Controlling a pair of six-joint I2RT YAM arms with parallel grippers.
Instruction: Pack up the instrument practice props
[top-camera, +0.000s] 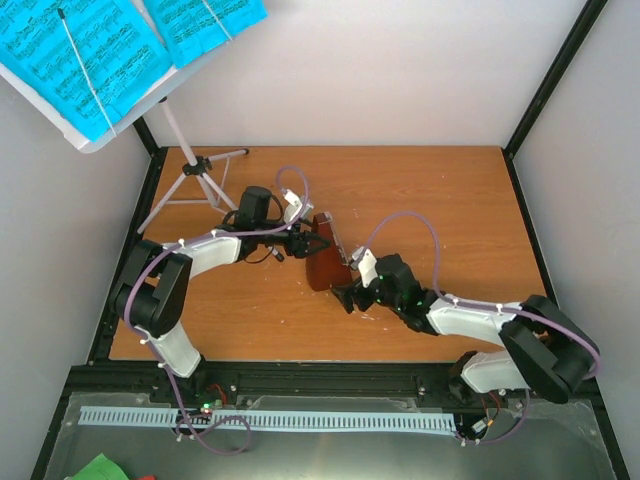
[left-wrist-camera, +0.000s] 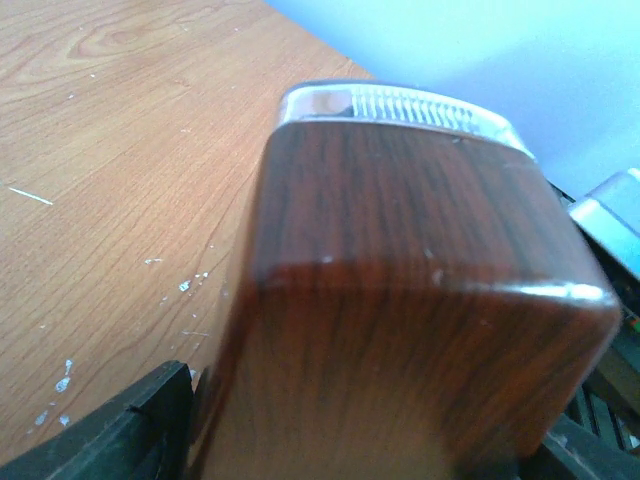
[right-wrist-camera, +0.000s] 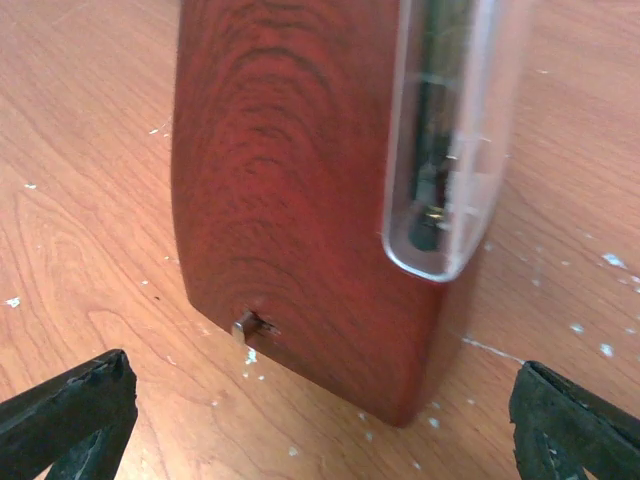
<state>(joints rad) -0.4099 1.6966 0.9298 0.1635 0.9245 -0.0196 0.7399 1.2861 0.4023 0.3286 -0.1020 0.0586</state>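
Note:
The brown metronome (top-camera: 322, 265) stands mid-table, its clear cover (right-wrist-camera: 440, 150) on one face. My left gripper (top-camera: 305, 243) reaches it from the left, and in the left wrist view the wooden body (left-wrist-camera: 400, 300) fills the whole gap between the fingers of that gripper (left-wrist-camera: 370, 440), which is shut on it. From the right, my right gripper (top-camera: 345, 295) faces the metronome's base (right-wrist-camera: 290, 180); its jaws (right-wrist-camera: 320, 440) stand wide open, both fingertips apart from the wood. The music stand's tripod (top-camera: 195, 175) is at the back left, with blue sheet-music pages (top-camera: 80, 55) on its desk (top-camera: 110, 135).
White walls and black frame rails (top-camera: 555, 80) close in the wooden table (top-camera: 440, 190). A light-blue slotted strip (top-camera: 270, 420) runs along the near edge below the arm bases. Something green (top-camera: 100, 468) lies at the bottom left.

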